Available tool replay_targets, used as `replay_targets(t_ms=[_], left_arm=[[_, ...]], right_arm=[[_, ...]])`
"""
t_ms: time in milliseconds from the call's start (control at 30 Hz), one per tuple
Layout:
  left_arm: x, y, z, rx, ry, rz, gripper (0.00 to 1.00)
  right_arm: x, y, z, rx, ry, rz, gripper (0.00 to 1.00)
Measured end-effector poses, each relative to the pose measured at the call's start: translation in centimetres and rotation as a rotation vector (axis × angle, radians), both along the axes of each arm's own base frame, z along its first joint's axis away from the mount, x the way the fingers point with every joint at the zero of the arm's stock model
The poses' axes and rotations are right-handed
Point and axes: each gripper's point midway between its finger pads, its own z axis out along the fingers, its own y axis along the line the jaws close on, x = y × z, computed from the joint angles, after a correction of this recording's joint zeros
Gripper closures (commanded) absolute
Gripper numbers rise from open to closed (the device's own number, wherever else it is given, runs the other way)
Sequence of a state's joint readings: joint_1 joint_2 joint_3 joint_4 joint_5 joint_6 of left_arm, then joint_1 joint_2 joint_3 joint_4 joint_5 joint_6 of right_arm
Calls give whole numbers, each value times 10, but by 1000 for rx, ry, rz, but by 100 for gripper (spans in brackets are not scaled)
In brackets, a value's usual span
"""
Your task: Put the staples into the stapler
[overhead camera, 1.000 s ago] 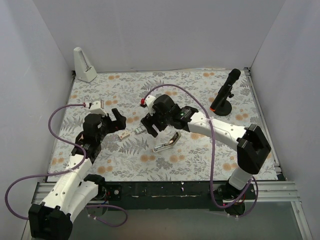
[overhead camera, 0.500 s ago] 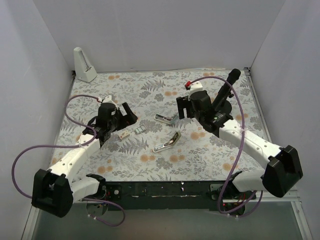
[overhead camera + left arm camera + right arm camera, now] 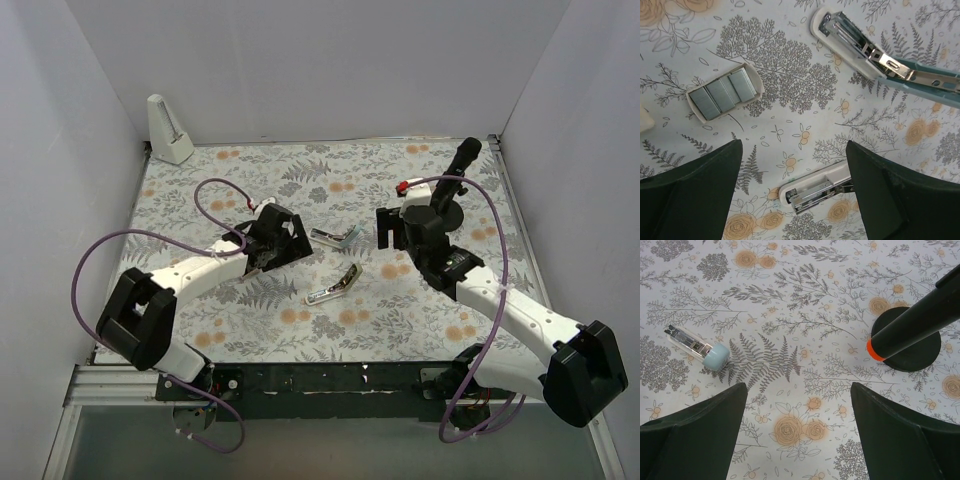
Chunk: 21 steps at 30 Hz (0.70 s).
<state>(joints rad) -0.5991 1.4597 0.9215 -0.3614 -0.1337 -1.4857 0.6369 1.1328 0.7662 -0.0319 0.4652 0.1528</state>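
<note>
**Stapler**, light blue with a silver rail, lies hinged open near the middle of the floral mat. Its long axis runs about 9 to 3 o'clock in the top view. In the left wrist view its white-edged magazine arm points to 10 o'clock and the blue cover runs off toward 3 o'clock. The staples, grey blocks side by side in a small beige tray, lie at the stapler's 8 o'clock, with the tray's axis 8 to 2 o'clock. A second open stapler, olive-beige, lies apart at the stapler's 6 o'clock. The left gripper and right gripper flank the stapler at 9 and 3 o'clock, each with fingers spread wide and holding nothing.
</note>
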Motion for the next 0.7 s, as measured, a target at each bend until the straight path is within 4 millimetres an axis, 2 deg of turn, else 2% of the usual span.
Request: replay_targets(t_ms=[167, 433, 700], left_arm=[[-7, -6, -21, 29, 55, -5, 18], [-3, 3, -35, 87, 62, 29, 19], [-1, 12, -54, 152, 83, 56, 19]], right_arm=[[2, -6, -2, 8, -14, -15, 8], [3, -9, -5, 12, -17, -22, 9], [3, -9, 1, 25, -33, -21, 9]])
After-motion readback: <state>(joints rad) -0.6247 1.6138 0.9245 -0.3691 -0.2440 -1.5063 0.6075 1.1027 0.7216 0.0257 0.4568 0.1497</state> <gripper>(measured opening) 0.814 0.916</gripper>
